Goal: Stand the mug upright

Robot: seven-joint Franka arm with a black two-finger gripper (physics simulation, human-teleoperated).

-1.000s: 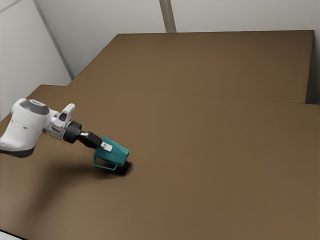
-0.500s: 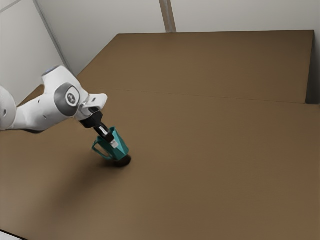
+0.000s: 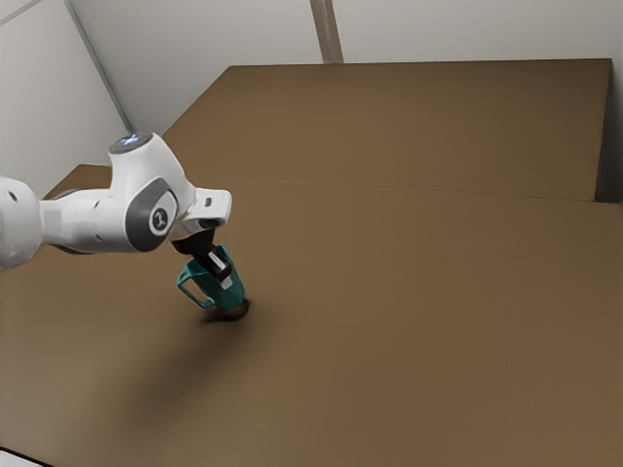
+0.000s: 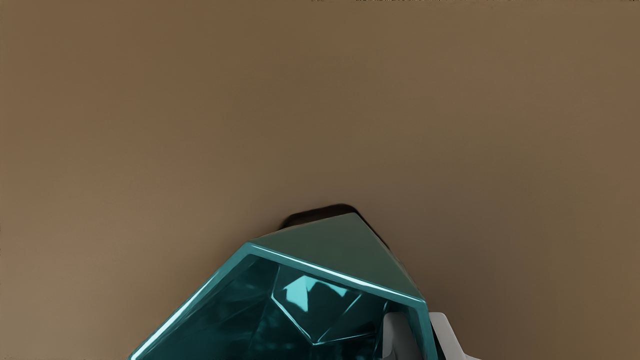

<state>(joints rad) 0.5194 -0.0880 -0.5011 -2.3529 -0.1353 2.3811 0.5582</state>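
Observation:
In the exterior view my gripper (image 3: 223, 276) points down at the teal mug (image 3: 230, 294), which leans with its opening toward my hand and its handle toward the exterior view's left. A dark shadow lies under its base; whether the base touches the table cannot be told. In the wrist view the gripper (image 4: 423, 332) is shut on one wall of the mug (image 4: 340, 250), one finger inside the opening and the other against the outside. The mug's faceted interior faces the camera.
The brown tabletop (image 3: 419, 311) extends around the mug, with its far edge near a pale wall (image 3: 438, 29). My arm reaches in from the exterior view's left.
The arm has swung up and over, and my hand has turned to point more steeply down. The held mug has tilted from nearly lying to closer to upright, shifting slightly toward the exterior view's left.

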